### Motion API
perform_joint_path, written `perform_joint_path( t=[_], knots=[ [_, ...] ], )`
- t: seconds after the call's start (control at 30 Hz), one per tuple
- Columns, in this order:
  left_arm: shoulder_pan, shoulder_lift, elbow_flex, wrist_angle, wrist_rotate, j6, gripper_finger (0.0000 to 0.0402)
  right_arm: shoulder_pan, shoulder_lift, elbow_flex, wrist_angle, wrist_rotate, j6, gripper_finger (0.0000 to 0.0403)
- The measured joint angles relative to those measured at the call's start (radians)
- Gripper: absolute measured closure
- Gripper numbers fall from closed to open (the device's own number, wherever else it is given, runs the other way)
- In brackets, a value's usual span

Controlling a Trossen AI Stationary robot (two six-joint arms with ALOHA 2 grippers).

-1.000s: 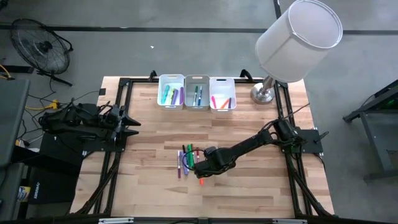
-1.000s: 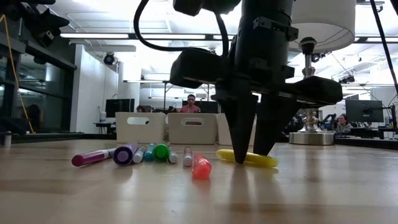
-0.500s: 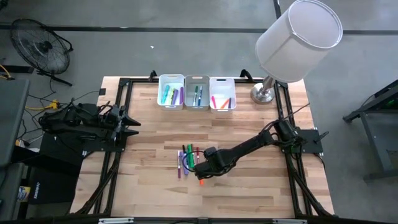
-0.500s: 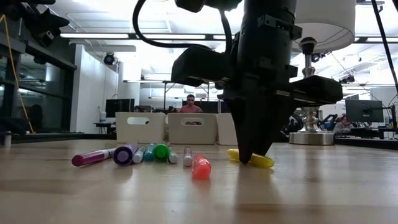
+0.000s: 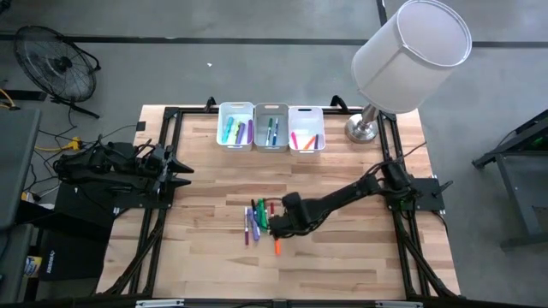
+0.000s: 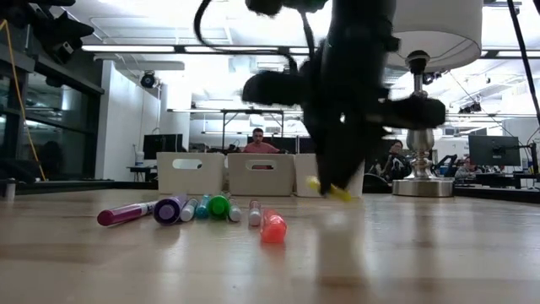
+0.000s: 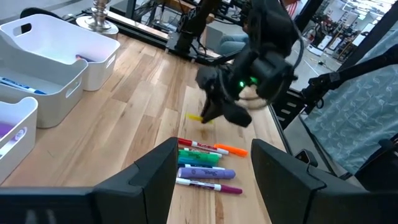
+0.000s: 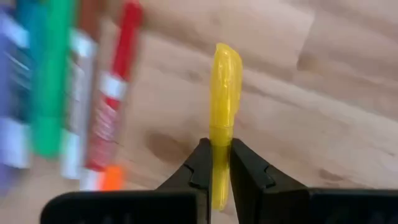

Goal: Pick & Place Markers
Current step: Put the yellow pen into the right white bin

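Above the counter (image 5: 214, 171), my right hand (image 8: 214, 163) pinches the yellow marker (image 8: 222, 93) near one end; it may pivot or slip, falling toward the markers (image 6: 190, 211) at nine o'clock.

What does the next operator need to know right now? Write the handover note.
Right gripper: shut on the yellow marker, lifted just off the table over mid-table.
Left gripper: open, empty, parked at the table's left edge.
Done: some markers already lie in the three white bins at the far edge.
Left: bin the yellow one, then the row of loose markers on the table, including the orange marker.
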Motion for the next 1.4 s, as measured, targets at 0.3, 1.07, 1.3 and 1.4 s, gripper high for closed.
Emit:
perform_joint_path(
  t=[0.3,1.07,1.3,1.4],
  knots=[
    [0.0,0.0,0.0,-0.001,0.0,0.0,0.02,-0.043,-0.12,0.004,-0.116,0.108,0.013,0.0379],
    [0.0,0.0,0.0,-0.002,0.003,0.0,0.02,-0.529,-0.254,0.006,-0.162,0.182,-0.388,0.038],
    [0.0,0.0,0.0,-0.002,0.004,-0.001,0.02,-0.668,-0.254,0.006,-0.085,0.179,-0.519,0.038],
    [0.0,0.0,0.0,-0.002,0.004,-0.001,0.02,-0.704,-0.246,0.007,-0.052,0.18,-0.562,0.038]
  ],
)
